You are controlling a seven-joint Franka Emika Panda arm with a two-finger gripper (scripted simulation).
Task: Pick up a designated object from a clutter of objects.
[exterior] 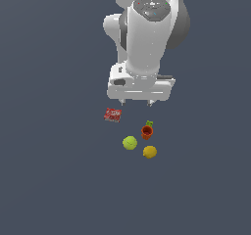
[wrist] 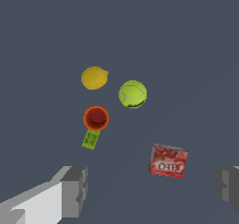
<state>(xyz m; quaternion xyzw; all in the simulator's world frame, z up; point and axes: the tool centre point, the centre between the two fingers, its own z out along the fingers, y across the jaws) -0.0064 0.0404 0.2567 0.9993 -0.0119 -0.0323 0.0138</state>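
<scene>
Glossy white rounded arm links, grey joints, short grey fingers (wrist: 74,190).

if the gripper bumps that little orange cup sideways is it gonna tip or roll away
The orange-red cup stands upright and looks tapered, so a sideways bump could tip it; once down it would probably roll in a curve. The green block seems to touch it and may get nudged too. The gripper is wide open, which leaves clearance.
</scene>
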